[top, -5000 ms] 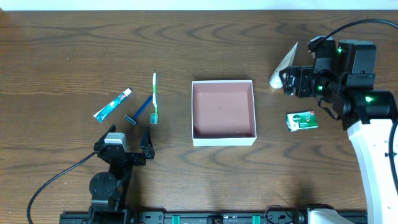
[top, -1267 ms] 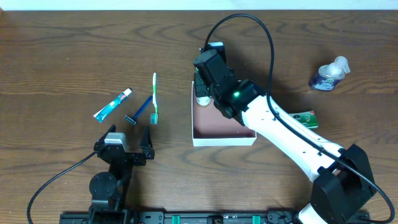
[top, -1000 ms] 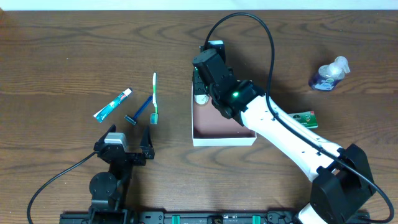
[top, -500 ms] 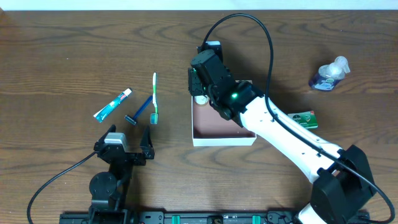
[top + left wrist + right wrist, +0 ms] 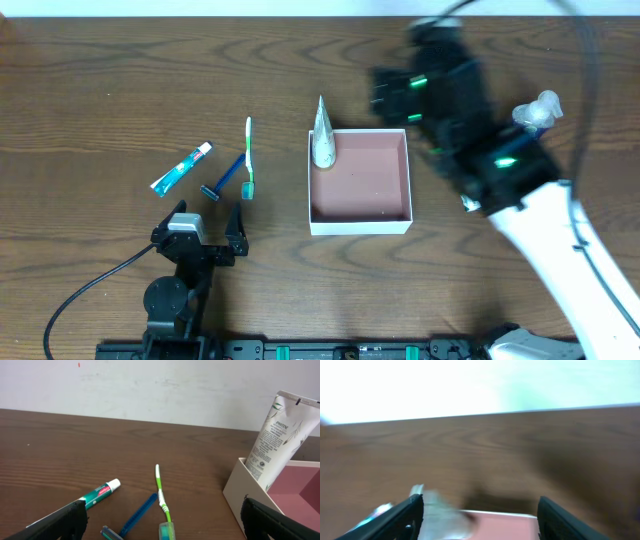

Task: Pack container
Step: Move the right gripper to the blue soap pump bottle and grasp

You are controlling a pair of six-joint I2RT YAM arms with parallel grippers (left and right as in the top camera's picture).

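The container (image 5: 360,222) is a square white box with a pinkish floor at mid-table. A white Pantene tube (image 5: 322,140) stands cap-down in its far-left corner, leaning on the wall; the left wrist view shows it too (image 5: 277,435). My right gripper (image 5: 386,90) is a blur above the container's far-right side, apart from the tube. In its wrist view the right gripper (image 5: 480,522) is open with nothing between its fingers, and the container floor (image 5: 510,527) lies below. My left gripper (image 5: 206,222) rests open near the front edge, empty.
Left of the container lie a toothpaste tube (image 5: 181,168), a blue razor (image 5: 224,178) and a green toothbrush (image 5: 248,158). They also show in the left wrist view: toothpaste (image 5: 100,494), razor (image 5: 134,517), toothbrush (image 5: 161,494). A clear blue bottle (image 5: 535,112) stands far right.
My right gripper opened and let go of the white tube, then swung up and to the right. The tube now stands alone in the container's corner. The left arm has not moved.
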